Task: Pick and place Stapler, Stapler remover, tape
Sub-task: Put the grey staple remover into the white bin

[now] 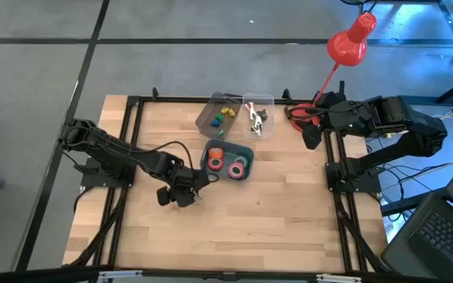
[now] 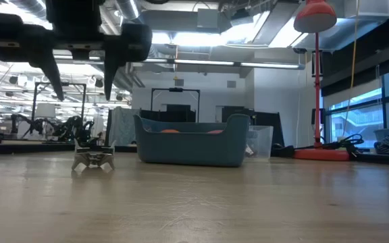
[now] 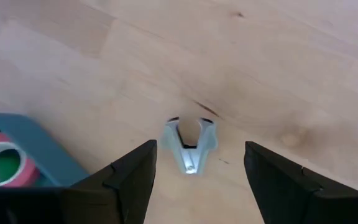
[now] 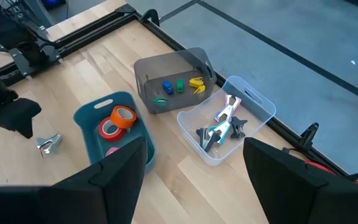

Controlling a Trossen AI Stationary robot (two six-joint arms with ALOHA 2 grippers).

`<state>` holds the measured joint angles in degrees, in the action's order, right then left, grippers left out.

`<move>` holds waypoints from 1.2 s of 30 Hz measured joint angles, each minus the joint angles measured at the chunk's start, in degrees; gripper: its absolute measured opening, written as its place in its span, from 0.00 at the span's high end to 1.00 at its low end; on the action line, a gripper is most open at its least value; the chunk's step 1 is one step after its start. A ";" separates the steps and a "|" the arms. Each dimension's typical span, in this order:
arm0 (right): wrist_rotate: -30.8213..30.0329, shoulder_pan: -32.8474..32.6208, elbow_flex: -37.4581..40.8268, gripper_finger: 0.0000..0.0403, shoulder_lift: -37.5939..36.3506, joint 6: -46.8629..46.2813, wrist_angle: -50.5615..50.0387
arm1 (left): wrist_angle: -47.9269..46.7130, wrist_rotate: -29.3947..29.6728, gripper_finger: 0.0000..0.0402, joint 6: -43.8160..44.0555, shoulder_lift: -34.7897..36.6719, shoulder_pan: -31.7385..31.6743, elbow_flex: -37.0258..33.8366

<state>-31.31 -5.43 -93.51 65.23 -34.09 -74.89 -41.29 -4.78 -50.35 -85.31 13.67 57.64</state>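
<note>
The left gripper (image 1: 185, 194) hovers over the wooden table (image 1: 274, 212) near its middle, just left of the blue bin (image 1: 211, 149), its fingers (image 3: 132, 180) spread apart and holding nothing. Directly below it, between those fingers in the left wrist view, a small silver stapler remover (image 3: 189, 144) lies on the bare table; the low view shows it resting on the wood, apart from the raised gripper. To the right, the blue bin holds the tape (image 4: 123, 116), red and orange rolls with one green among them. Behind the bin stand two boxes side by side: a smoky one (image 4: 166, 64) with tiny green, yellow and blue staplers (image 4: 179, 86), and a clear one (image 4: 260, 106) with several more stapler removers. At the table's right edge the right gripper (image 1: 311, 134) waits beside a red lamp (image 1: 350, 41), its fingers open and empty.
</note>
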 joint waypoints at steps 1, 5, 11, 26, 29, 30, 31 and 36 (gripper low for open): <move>0.00 0.00 0.00 0.33 0.00 0.02 0.06 | -0.10 0.00 0.42 -0.03 -0.36 0.22 -0.03; -0.04 0.00 0.00 0.33 0.00 0.02 0.11 | 0.02 -0.20 0.43 -1.31 -2.87 0.29 -0.05; -0.04 0.00 0.00 0.33 0.00 0.00 0.11 | 1.04 -0.01 0.45 -3.90 -7.72 -0.10 -0.05; 0.44 0.00 0.00 0.33 0.00 0.79 0.04 | 1.08 -0.90 0.48 -1.69 -10.33 -0.38 -0.05; 0.44 0.00 0.00 0.33 0.00 1.52 0.04 | 1.10 -1.52 0.48 -1.25 -10.33 0.56 -0.05; 0.43 0.00 0.00 0.33 0.00 1.53 0.04 | 1.14 -1.80 0.48 -1.27 -10.33 0.69 -0.05; 0.43 0.00 0.00 0.33 0.00 1.53 0.04 | 1.25 -2.16 0.48 -1.25 -10.33 0.81 -0.05; 0.43 0.00 0.00 0.33 0.00 1.51 0.03 | 2.27 -2.95 0.50 -1.23 -10.33 0.85 -0.05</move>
<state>-30.88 -5.43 -93.51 65.23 -32.58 -74.86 -39.02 -7.73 -51.58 -95.64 14.52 57.58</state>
